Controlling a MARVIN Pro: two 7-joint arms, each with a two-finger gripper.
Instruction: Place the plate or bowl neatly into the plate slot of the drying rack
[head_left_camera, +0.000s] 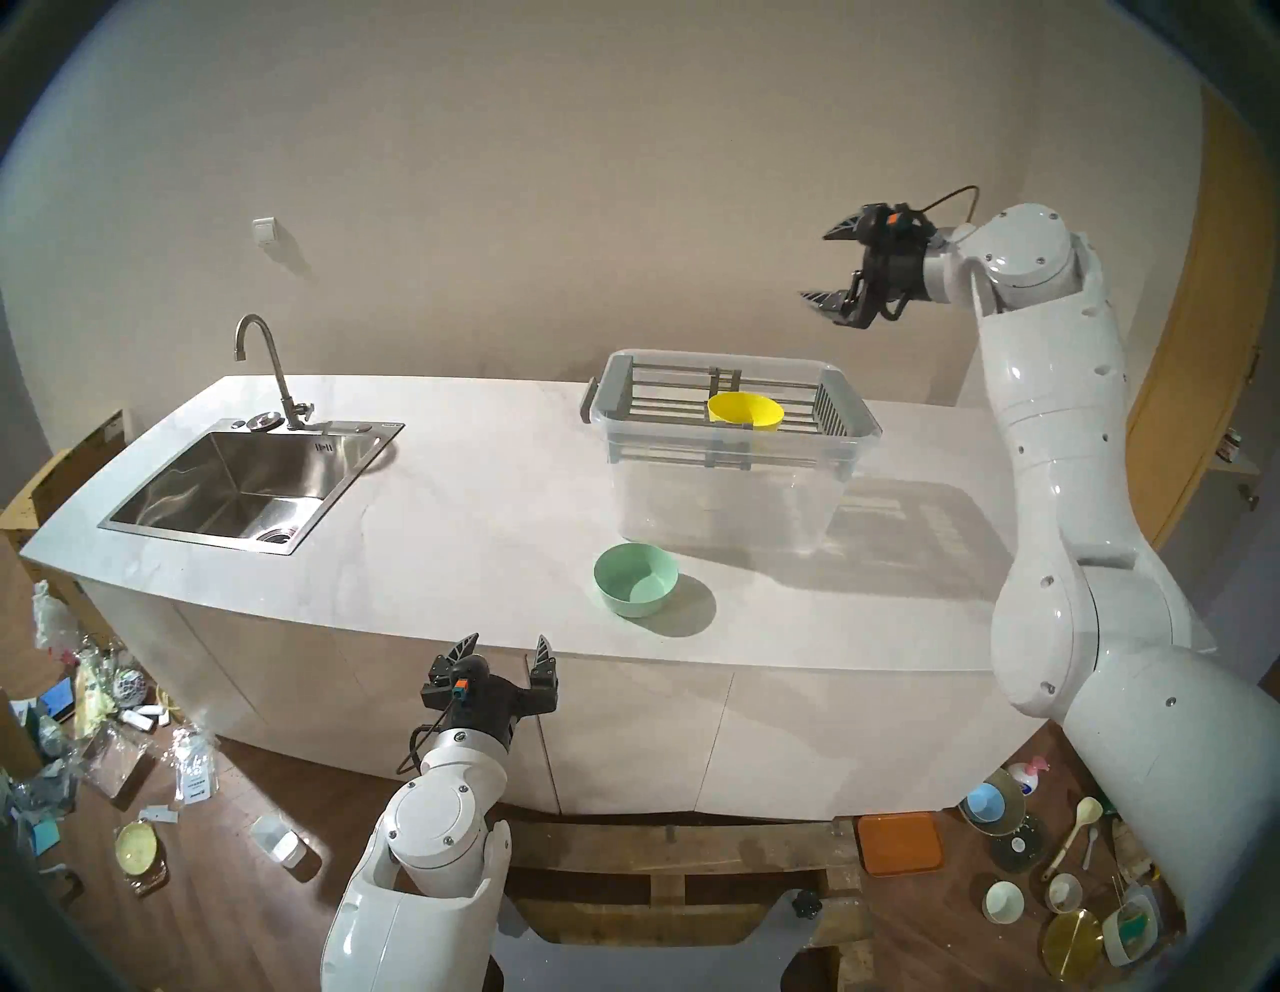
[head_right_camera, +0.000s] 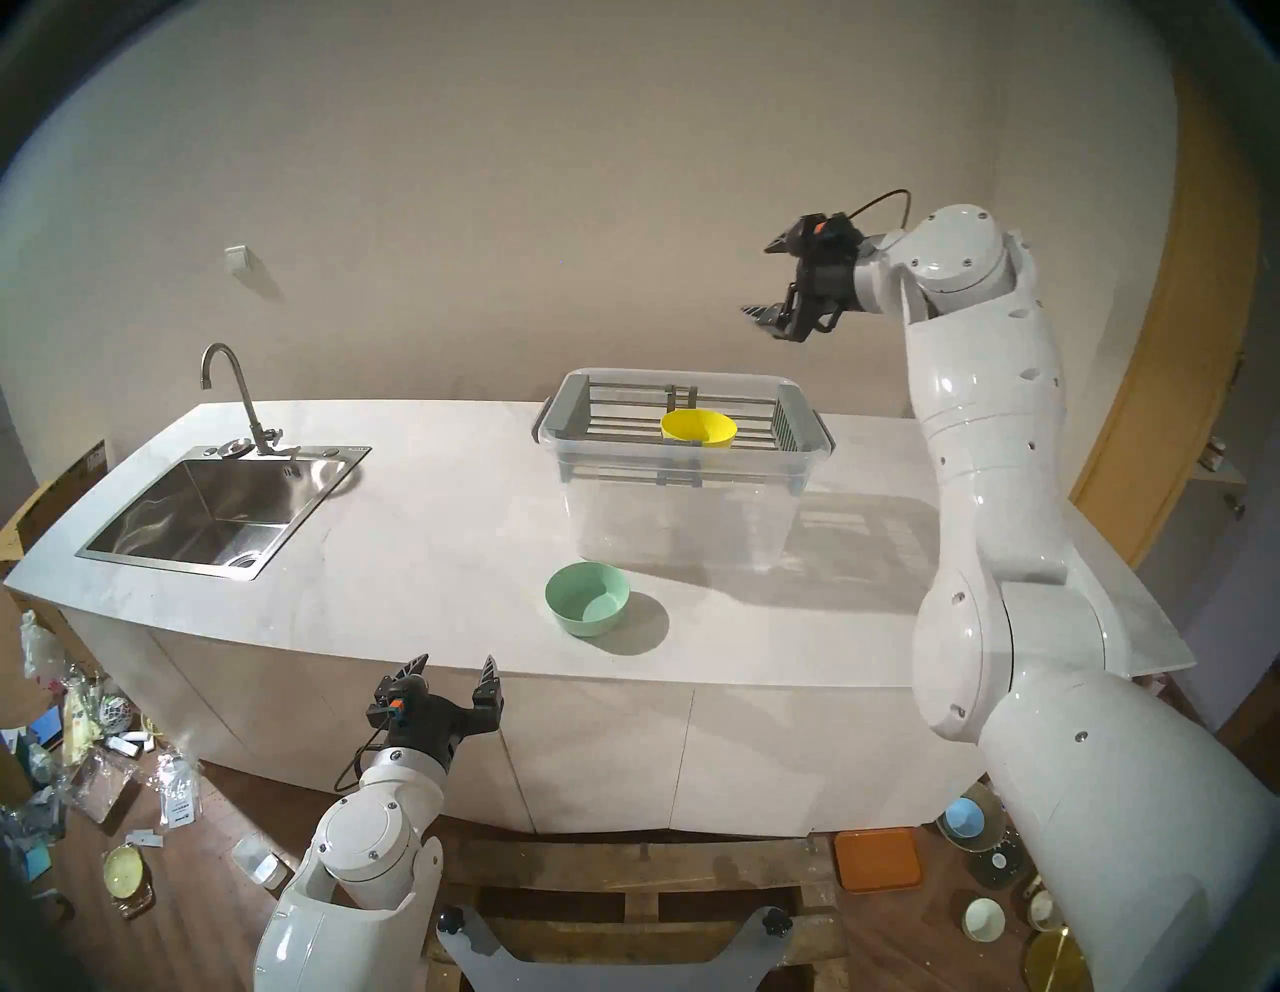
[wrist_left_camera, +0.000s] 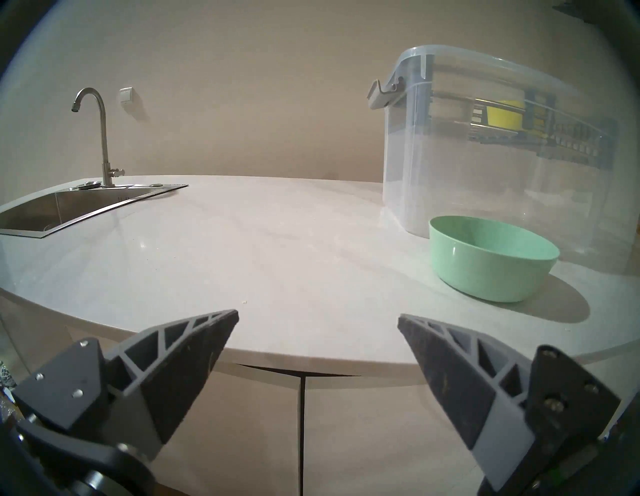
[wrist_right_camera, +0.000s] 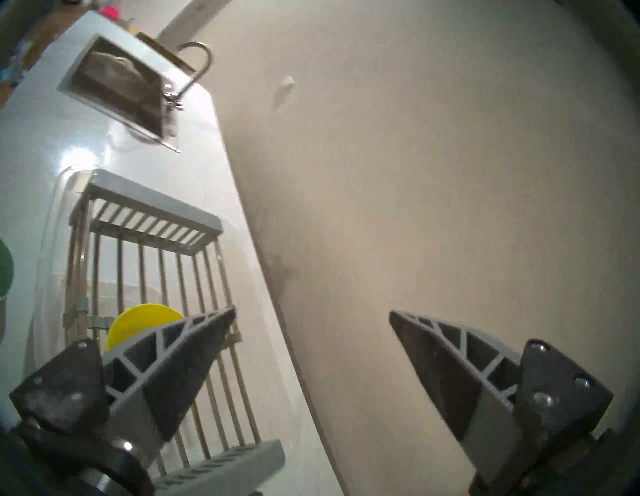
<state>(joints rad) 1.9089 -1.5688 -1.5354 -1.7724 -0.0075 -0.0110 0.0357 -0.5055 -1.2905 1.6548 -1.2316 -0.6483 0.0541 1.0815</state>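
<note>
From the head views I see the whole tabletop (head_left_camera: 485, 485): the steel sink (head_left_camera: 235, 485) toward its left end, and the drying rack (head_left_camera: 720, 409) sitting on top of a clear tub (head_left_camera: 727, 499) near the back edge, right of middle. A yellow bowl (head_left_camera: 745, 411) lies tilted on the plate slot (head_left_camera: 783, 415), between the grey central clips and the slatted end piece. A green bowl (head_left_camera: 636, 579) stands upright on the tabletop in front of the tub, near the front edge.

My right gripper (head_left_camera: 828, 267) hangs high above the rack's right end, well apart from the yellow bowl, jaws spread wide with nothing in them. My left gripper (head_left_camera: 509, 648) sits just off the front edge of the tabletop, left of the green bowl, jaws also wide apart and holding nothing.

The left wrist view adds the side look: the green bowl (wrist_left_camera: 491, 258) just beside the tub wall (wrist_left_camera: 450, 156), ahead and right of my jaws, with the yellow bowl (wrist_left_camera: 504, 114) only a blurred patch through the plastic. The right wrist view, turned on its side, shows the rack rods (wrist_right_camera: 166, 277) from above, the yellow bowl (wrist_right_camera: 138, 322) half hidden behind one finger (wrist_right_camera: 180, 363).
</note>
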